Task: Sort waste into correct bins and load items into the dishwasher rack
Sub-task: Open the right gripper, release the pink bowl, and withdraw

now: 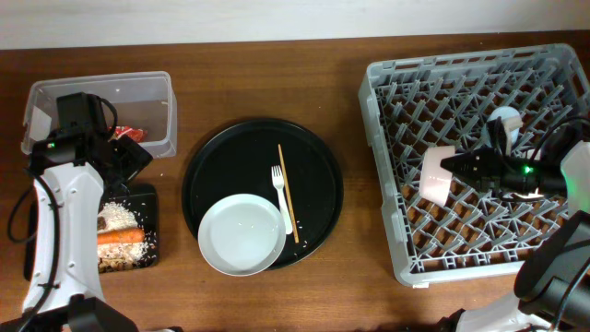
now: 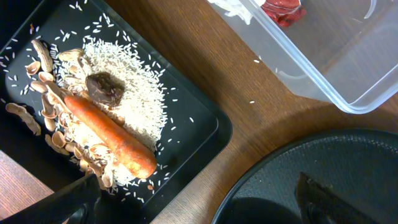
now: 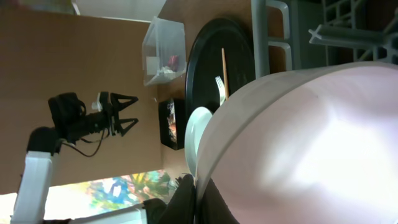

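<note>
Two hands stood well apart: the left hand (image 3: 129, 114) hung open above the shallow black tray (image 1: 148, 197) holding rice (image 2: 140, 93) and carrot (image 2: 109, 134), beside the clear tub (image 1: 159, 101) at left; the right hand (image 1: 454, 167) was clamped on the pale pink bowl (image 1: 433, 176) over the rack (image 1: 380, 138) at right.

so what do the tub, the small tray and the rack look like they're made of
tub: most likely clear plastic, glossy; the table shows through its walls.
small tray: black plastic by the look, with a slight sheen and a rounded moulded corner.
rack: grey plastic, matte, moulded as a lattice of upright pegs.
</note>
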Controlling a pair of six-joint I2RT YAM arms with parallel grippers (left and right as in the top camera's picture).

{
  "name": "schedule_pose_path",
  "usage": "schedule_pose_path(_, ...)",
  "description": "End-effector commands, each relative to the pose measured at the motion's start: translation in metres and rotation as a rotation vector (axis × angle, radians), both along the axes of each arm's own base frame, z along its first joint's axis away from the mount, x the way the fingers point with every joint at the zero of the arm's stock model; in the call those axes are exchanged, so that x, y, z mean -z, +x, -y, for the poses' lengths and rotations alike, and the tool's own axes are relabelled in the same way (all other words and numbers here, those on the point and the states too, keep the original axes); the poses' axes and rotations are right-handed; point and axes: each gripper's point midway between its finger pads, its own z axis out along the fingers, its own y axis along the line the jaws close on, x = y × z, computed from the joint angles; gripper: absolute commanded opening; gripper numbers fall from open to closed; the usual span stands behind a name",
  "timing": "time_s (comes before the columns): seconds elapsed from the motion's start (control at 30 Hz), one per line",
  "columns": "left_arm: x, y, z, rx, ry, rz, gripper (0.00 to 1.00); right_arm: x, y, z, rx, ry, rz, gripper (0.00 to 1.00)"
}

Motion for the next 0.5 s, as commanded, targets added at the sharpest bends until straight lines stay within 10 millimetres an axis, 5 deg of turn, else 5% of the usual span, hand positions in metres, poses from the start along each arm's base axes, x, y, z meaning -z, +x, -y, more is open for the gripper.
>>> schedule_pose_path(0.0,-0.002,0.001,-0.002,-0.015,0.002,0.006,0.99,0.014,-0.007,0.008,-0.002,-0.107,-0.099,0.04)
schedule_pose_path(0.4,-0.002,0.001,-0.002,-0.015,0.002,0.006,0.99,0.013,-0.010,0.100,0.254,-0.639,-0.481,0.15)
schedule_pose_path(0.47,-0.002,0.001,-0.002,-0.015,0.002,0.005,0.99,0.008,-0.013,0.107,0.284,-0.678,-0.508,0.23)
